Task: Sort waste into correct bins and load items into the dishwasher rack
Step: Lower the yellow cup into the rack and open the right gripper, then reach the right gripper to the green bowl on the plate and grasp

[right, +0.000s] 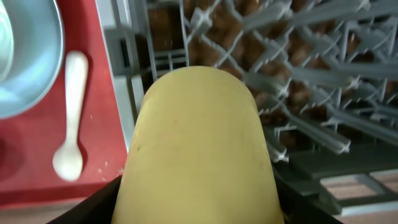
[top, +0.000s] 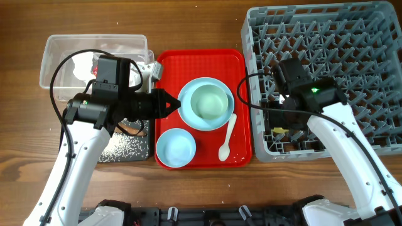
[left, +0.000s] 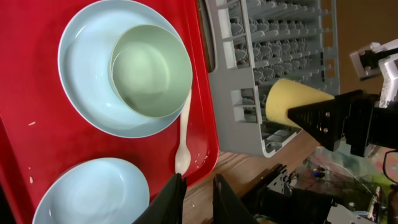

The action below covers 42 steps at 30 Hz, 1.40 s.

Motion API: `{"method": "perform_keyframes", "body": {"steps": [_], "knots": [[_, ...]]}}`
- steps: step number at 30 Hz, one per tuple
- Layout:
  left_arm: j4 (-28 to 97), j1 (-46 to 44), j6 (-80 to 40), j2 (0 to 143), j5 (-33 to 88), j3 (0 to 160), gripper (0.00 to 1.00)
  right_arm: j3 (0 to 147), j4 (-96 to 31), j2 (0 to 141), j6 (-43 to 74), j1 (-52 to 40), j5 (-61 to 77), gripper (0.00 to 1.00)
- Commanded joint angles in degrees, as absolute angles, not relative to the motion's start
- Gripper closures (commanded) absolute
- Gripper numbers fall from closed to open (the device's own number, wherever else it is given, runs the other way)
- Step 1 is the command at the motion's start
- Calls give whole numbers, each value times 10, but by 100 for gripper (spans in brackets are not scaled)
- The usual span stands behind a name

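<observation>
**Overhead view:** looks straight down on the bench [top: 188,25] from well above and takes in the whole layout, with the red tray [top: 235,63] at centre and the rack [top: 326,37] at upper right.

**Left wrist view:** close and oblique, looking past the left claw [left: 198,196] at bottom centre, across the tray toward the rack at upper right.

**Right wrist view:** very close; the yellow cup [right: 199,155] fills the lower centre.

All three views share the white spoon [left: 183,134], the tray and the rack's wall beside it.
</observation>
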<state>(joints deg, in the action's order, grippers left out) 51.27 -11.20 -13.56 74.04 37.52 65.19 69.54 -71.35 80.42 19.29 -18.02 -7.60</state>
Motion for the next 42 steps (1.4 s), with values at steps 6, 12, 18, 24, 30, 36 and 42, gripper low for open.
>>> {"method": "perform_keyframes", "body": {"steps": [6,12,18,24,30,36,42], "knots": [[513,-114,-124,743,374,647,83,678,-678,807,201,-179,-119,46],[513,-114,-124,743,374,647,83,650,-656,807,200,-179,-119,39],[513,-114,-124,743,374,647,83,650,-656,807,195,-179,-119,10],[513,-114,-124,743,374,647,83,650,-644,807,183,-179,-119,0],[503,-114,-124,743,374,647,83,735,-616,800,91,-179,127,0],[475,-81,-218,743,270,647,78,732,-515,808,92,-251,239,0],[490,67,-234,743,252,647,0,713,-421,868,94,-341,210,0]]}}
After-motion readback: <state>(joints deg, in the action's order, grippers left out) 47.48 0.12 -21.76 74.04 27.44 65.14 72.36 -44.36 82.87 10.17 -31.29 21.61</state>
